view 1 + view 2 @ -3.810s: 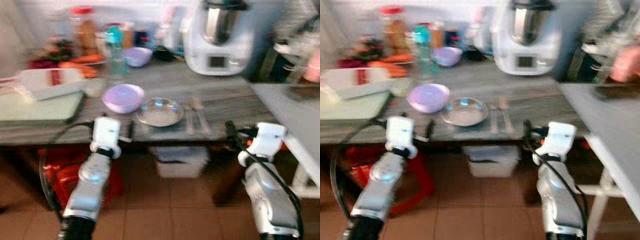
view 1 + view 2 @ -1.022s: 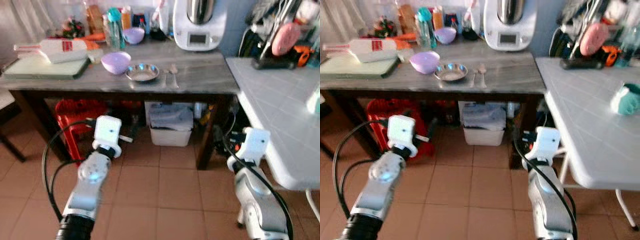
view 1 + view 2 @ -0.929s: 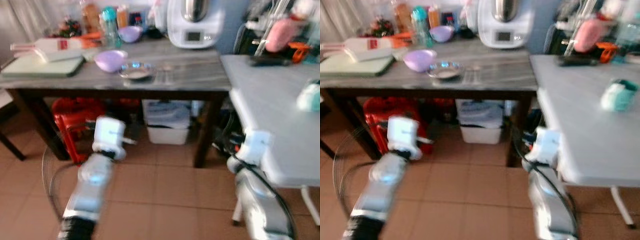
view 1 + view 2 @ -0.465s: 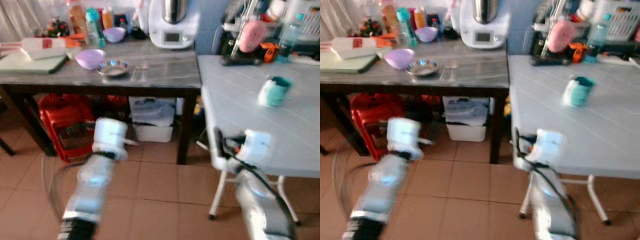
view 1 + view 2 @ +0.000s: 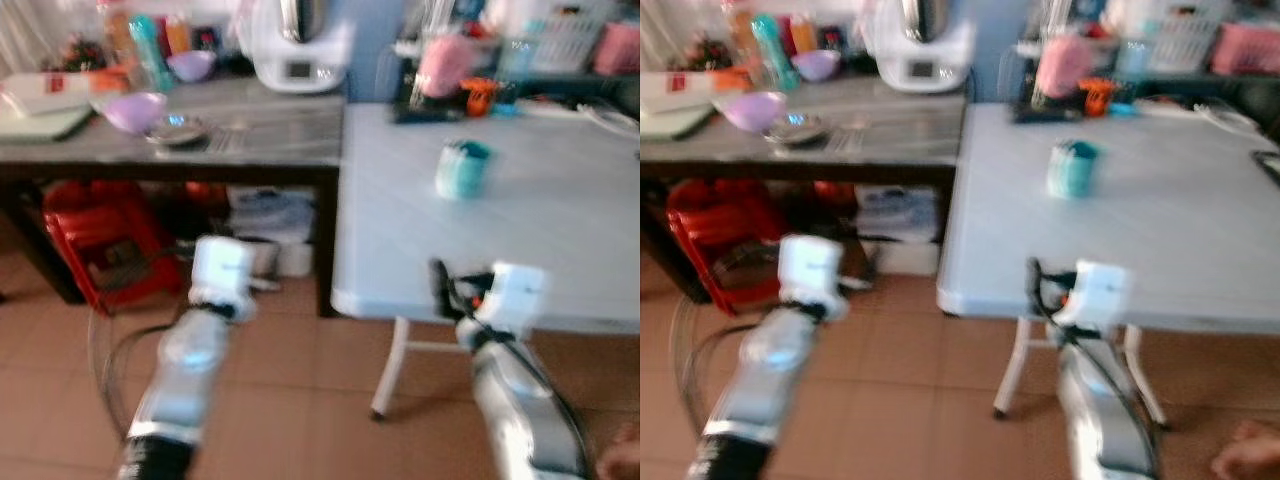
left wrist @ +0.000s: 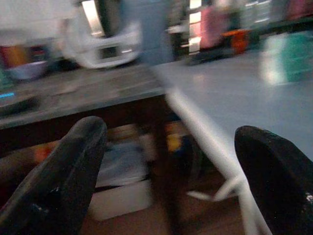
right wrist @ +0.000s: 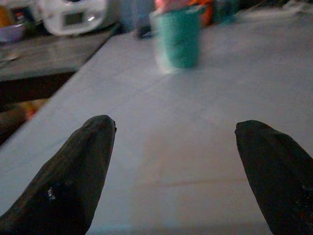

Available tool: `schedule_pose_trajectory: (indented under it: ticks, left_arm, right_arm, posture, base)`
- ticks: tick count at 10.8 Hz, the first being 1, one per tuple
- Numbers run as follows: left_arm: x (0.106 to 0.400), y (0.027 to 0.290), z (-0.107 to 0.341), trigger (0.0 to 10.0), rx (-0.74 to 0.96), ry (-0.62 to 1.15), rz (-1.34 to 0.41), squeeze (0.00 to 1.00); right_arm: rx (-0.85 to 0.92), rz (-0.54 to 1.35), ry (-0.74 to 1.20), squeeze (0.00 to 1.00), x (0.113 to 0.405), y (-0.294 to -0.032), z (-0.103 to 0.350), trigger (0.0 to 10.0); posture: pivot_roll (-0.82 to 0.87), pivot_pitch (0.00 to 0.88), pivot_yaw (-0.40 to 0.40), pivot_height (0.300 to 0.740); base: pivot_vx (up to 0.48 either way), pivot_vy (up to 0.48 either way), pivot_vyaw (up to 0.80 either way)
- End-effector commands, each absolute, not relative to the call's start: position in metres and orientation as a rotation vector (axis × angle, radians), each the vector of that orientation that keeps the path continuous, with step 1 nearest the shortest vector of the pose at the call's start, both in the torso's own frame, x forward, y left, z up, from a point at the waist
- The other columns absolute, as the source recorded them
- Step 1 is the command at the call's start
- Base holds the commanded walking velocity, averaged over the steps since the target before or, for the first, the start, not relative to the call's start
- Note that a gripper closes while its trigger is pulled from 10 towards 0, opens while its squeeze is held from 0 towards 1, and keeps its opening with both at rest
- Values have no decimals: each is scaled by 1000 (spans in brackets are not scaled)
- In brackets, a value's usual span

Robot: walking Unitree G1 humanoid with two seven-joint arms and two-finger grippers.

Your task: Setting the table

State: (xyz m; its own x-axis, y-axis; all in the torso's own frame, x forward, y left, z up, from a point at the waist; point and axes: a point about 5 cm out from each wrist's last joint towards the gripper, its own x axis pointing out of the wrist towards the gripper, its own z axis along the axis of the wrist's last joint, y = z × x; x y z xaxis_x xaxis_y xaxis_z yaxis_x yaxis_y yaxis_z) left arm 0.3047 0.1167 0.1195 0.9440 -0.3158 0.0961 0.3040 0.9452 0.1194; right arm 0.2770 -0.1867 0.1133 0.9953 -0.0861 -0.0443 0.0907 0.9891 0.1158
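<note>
Smooth pale table [image 5: 560, 215], seemingly matt; grey wood-grain counter [image 5: 270, 135].

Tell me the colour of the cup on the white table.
Teal; the cup shows best in the right wrist view.

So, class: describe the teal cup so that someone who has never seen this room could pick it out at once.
Start at the big pale white table on the right, next to the dark grey counter. The teal cup stands upright, alone on the open tabletop, nearer than the clutter along the far edge. It is the only teal thing on that table's bare middle.
</note>
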Motion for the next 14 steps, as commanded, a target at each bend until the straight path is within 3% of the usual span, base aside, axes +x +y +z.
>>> schedule_pose_trajectory:
  ticks: [1,3,7,9,14]
  left_arm:
    - [308,127,126,10000,128,-129,-292,0]
    - [308,127,126,10000,126,-128,-296,0]
    - [305,122,127,10000,48,-127,-395,0]
    - [304,121,127,10000,33,-129,-414,0]
    - [300,117,128,10000,-5,-129,-474,0]
  right_arm:
    - [128,-73,12,0,280,-179,120,10000]
    - [125,-74,14,0,280,-179,120,10000]
    - [111,-72,15,0,279,-180,119,10000]
    - [106,-66,8,0,279,-179,119,10000]
    - [116,-79,7,0,280,-181,119,10000]
  posture:
    - [-8,0,26,740]
    - [-9,0,26,740]
    - [-10,0,27,740]
    - [-10,0,27,740]
    - [-8,0,25,740]
  base:
    - [0,-454,0]
    - [0,-454,0]
    - [0,0,0]
    - [336,0,719]
    - [458,0,0]
